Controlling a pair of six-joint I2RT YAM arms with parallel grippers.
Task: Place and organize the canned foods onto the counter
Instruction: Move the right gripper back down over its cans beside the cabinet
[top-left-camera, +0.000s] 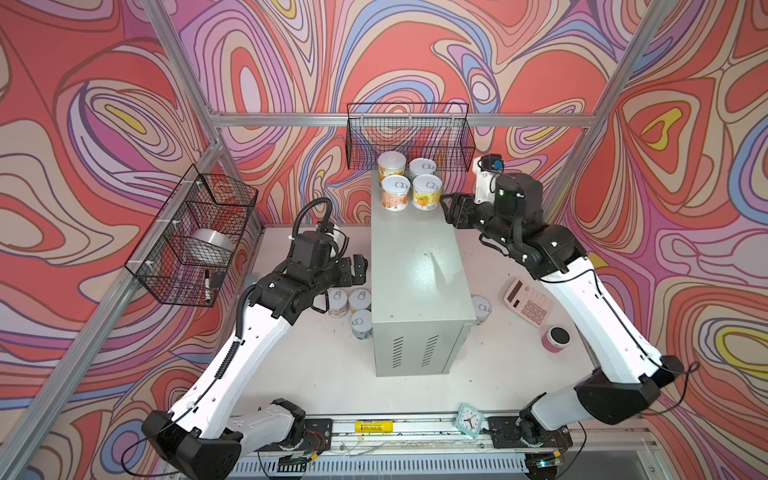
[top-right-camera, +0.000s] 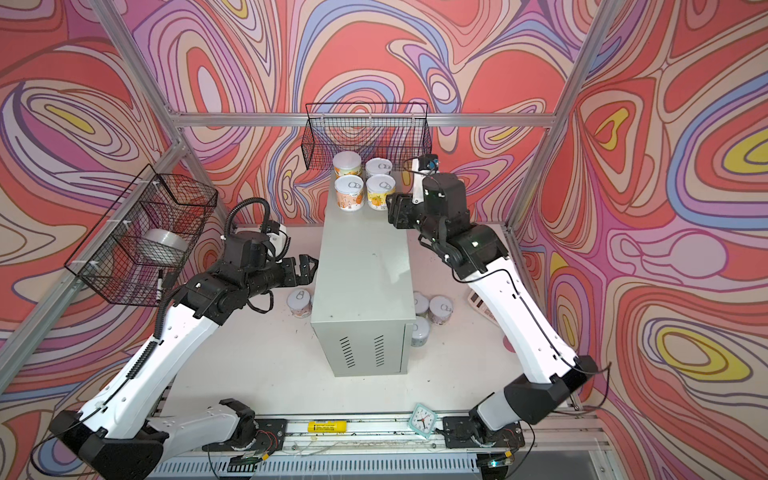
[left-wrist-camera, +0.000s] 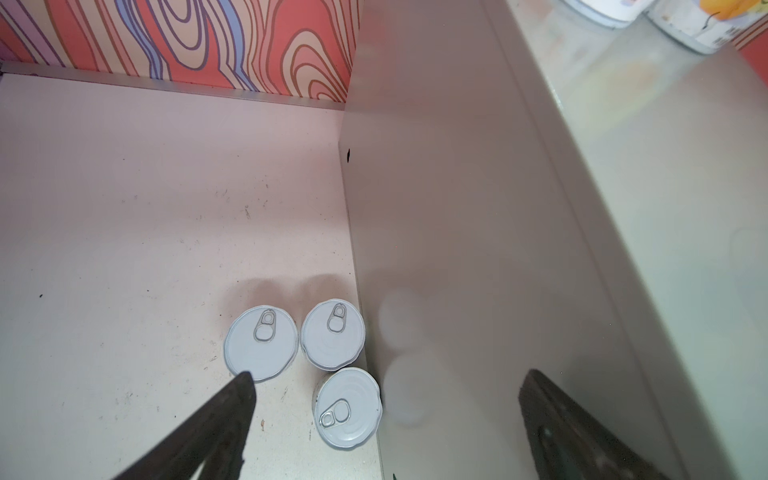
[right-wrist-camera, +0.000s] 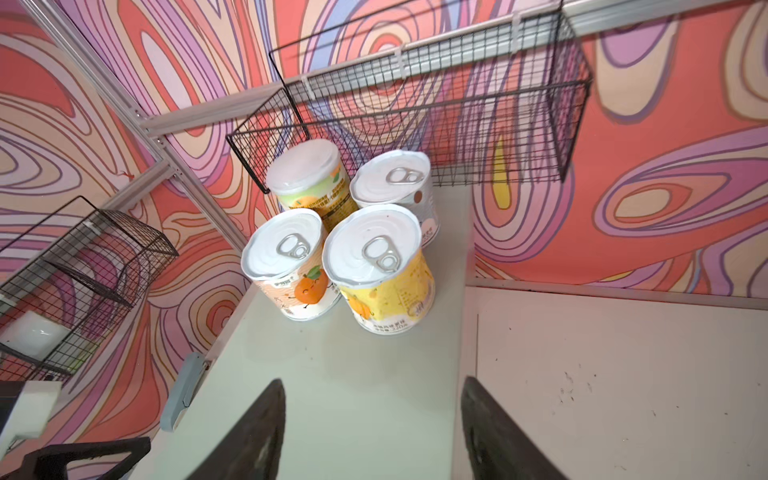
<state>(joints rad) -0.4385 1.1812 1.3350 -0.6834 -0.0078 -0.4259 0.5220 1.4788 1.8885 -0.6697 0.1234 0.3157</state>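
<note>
top views: counter centre frame. four cans upright at its upper end. three cans on table, just left of counter. left claw just above them in frame. right claw at counter's right edge, near four cans.
left wrist: left claw wide open, empty. three cans lower centre, beside counter wall.
right wrist: right claw partly open, holding nothing. four cans clustered centre frame on counter.

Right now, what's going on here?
A robot is loading the grey counter: four cans stand at its far end. The left hand, open and empty, hovers over three cans on the table beside the counter. The right hand, open and empty, points at those four. Three more cans wait on its other side.
</note>
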